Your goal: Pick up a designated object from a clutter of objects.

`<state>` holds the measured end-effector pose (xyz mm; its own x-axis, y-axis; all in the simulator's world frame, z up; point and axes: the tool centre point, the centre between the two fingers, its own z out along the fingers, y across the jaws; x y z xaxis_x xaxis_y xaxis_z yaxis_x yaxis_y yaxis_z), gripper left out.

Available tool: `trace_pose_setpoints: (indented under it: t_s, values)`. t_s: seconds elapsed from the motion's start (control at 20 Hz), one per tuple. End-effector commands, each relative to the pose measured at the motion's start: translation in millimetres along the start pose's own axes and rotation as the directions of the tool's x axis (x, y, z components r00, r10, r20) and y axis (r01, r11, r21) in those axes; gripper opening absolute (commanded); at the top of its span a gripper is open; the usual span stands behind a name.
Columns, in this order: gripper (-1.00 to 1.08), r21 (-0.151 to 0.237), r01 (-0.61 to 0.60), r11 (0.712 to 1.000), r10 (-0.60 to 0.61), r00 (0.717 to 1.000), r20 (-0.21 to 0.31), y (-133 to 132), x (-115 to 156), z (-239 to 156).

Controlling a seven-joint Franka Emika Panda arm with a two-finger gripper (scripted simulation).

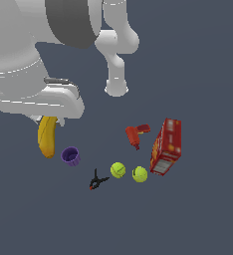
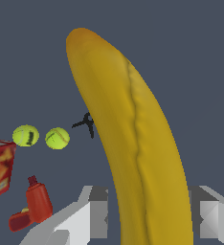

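Your gripper (image 2: pixel 147 215) has its grey fingers (image 2: pixel 98 213) clamped on the long curved yellow banana (image 2: pixel 133 143), one on each flank near its lower end; most of the fruit juts out past them. In the exterior view it hangs under the white hand, seemingly off the floor.

Risk as I judge it: a grip that far from centre could let the fruit pivot or slide out on a quick move.

Just beside it sits the small purple cup (image 1: pixel 70 156); swing low and you may clip it. Farther off, apart: black clamp (image 1: pixel 97 181), two yellow-green tennis balls (image 1: pixel 118 170), red drill-like tool (image 1: pixel 135 135), tall red box (image 1: pixel 167 146).
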<state>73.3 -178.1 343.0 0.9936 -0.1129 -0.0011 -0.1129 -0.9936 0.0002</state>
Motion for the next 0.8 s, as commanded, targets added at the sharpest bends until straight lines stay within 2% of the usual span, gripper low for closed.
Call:
trace_pose_setpoints:
  t_s: [0.0,0.35,0.75]
  values:
    - [-1.00,0.000,0.001,1.000,-0.001,1.000,-0.001,5.7,5.8,-18.3]
    - [-1.00,0.000,0.001,1.000,-0.001,1.000,-0.001,16.9,17.8,-51.1]
    - [-1.00,0.000,0.001,1.000,-0.001,1.000,-0.001,23.0,24.9,-68.5]
